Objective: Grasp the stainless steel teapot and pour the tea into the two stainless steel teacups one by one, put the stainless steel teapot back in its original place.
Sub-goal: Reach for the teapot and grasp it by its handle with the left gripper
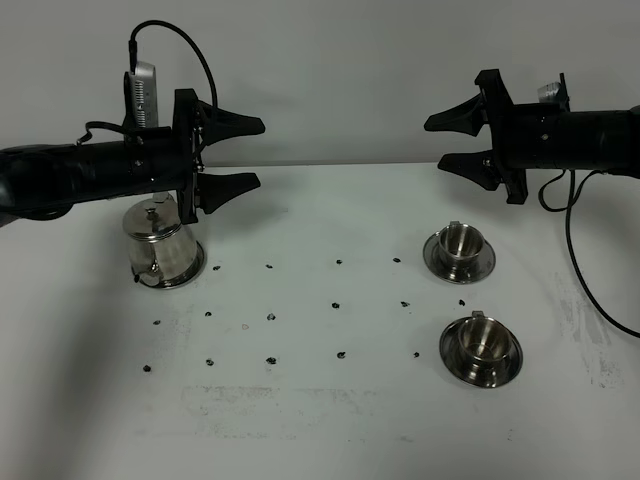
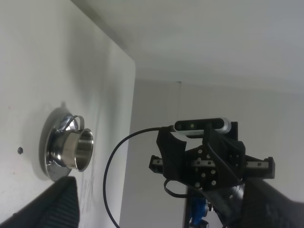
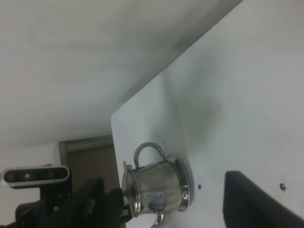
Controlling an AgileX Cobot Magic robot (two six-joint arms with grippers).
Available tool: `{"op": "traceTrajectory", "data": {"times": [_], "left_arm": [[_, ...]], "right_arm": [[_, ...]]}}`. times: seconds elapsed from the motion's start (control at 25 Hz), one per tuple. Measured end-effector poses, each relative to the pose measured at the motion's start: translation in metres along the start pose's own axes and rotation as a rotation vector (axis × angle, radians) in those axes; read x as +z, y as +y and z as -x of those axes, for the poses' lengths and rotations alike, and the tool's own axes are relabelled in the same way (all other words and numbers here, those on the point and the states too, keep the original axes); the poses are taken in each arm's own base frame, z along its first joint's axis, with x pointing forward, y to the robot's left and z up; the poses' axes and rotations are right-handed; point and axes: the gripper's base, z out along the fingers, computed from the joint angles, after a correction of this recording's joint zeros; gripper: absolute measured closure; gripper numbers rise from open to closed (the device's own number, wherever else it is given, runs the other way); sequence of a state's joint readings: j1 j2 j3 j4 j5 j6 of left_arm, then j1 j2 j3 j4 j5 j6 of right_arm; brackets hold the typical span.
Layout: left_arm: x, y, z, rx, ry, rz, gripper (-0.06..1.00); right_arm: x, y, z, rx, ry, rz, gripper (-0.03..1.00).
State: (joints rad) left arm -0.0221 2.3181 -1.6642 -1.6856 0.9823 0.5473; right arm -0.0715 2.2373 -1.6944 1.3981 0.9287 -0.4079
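Note:
The stainless steel teapot [image 1: 162, 245] stands upright on the white table at the left, lid on; it also shows in the right wrist view [image 3: 156, 183]. My left gripper [image 1: 252, 153] is open and empty, hovering just above and right of the teapot, not touching it. The two stainless steel teacups, far [image 1: 460, 243] and near [image 1: 481, 340], sit on saucers at the right. One teacup shows in the left wrist view [image 2: 78, 149]. My right gripper [image 1: 436, 143] is open and empty, held above the table behind the far teacup. No tea is visible.
Small dark marks [image 1: 271, 317] dot the table [image 1: 330, 420] between teapot and teacups. A black cable [image 1: 590, 290] hangs from the right arm over the table's right side. The wall runs along the table's far edge.

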Motion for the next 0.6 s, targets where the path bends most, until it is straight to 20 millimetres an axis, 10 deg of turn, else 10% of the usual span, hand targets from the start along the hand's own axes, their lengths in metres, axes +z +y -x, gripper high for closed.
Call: {"op": "traceTrajectory", "data": {"times": [0.6], "left_arm": [[0.0000,-0.0030,-0.0025,0.164,0.029,-0.027,0.25]], "right_arm": [[0.0000,0.0019,0.0008,-0.191,-0.011,0.020,0.45]]}}
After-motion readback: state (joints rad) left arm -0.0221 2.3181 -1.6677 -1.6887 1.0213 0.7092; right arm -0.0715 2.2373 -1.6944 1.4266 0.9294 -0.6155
